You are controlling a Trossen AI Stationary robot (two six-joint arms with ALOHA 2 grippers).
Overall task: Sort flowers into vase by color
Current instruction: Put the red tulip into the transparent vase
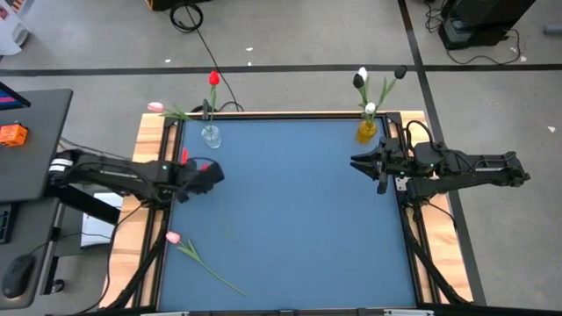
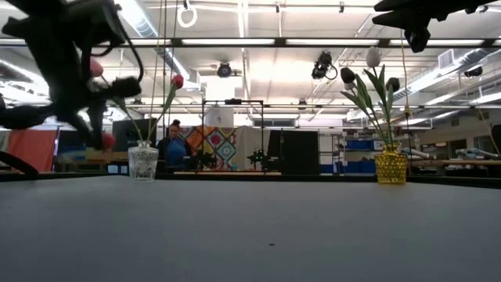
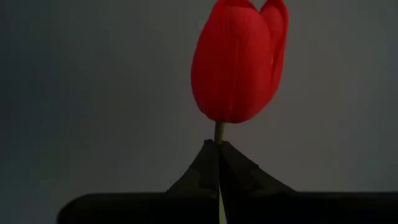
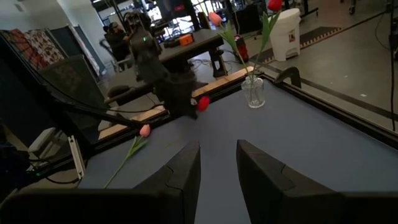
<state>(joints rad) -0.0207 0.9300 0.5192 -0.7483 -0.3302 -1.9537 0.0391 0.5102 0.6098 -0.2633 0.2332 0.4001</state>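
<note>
My left fingers (image 3: 217, 177) clench the red tulip's (image 3: 239, 59) stem just under its head, ready for the clear vase (image 1: 211, 134), while my right fingers (image 4: 217, 165) wait released.

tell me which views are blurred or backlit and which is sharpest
Low view: backlit by ceiling lights, the left gripper a blurred dark shape. Left wrist view: dim, the red tulip head somewhat soft. High view: sharpest. Right wrist view: its own fingers soft.

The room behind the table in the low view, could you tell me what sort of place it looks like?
Probably a robotics lab or workshop: long ceiling light strips, a person at cluttered benches, and cables across the bare grey floor.
</note>
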